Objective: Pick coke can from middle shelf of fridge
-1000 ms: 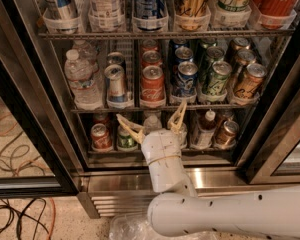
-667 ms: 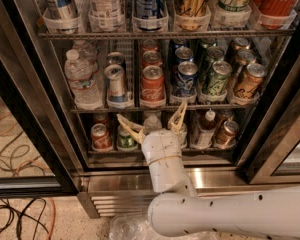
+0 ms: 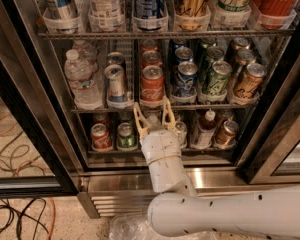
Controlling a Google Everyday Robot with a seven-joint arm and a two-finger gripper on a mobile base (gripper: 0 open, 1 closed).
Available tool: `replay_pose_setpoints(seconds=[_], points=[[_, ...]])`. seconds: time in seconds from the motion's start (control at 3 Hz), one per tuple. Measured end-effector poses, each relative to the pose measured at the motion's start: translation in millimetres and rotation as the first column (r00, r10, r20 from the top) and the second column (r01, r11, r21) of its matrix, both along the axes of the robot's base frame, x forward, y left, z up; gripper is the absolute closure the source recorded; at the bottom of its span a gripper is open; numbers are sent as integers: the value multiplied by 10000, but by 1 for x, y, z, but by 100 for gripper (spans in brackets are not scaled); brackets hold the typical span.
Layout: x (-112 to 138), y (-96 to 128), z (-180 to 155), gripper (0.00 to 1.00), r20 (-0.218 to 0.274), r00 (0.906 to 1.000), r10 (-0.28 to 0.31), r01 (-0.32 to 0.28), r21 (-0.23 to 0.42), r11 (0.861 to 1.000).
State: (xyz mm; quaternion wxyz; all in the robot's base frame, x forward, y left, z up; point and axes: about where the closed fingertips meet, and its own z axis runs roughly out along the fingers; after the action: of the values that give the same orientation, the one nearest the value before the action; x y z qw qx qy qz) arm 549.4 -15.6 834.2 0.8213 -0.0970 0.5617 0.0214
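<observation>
Red coke can, at the front of the middle shelf of the fridge, is being framed from just below by the gripper, part open and empty, and a straight, centred advance is being called for to clear the blue can alongside.

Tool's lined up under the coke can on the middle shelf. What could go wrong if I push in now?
1. The open tool sits low, with its fingertips about level with the front rail of the middle shelf, just below the coke can. Going straight in may hit the rail.
2. The silver can and the Pepsi can stand close on either side, so a finger could knock one.
</observation>
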Motion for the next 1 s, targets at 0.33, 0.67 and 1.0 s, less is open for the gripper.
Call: replay_pose_setpoints(seconds=[0.33, 0.67, 1.0], points=[[0, 0, 0, 38, 0, 10000, 0, 0, 0, 10000], [1, 0, 0, 31, 3, 10000, -4, 4, 1, 10000], [8, 0, 3, 29, 46, 10000, -47, 47, -17, 10000]])
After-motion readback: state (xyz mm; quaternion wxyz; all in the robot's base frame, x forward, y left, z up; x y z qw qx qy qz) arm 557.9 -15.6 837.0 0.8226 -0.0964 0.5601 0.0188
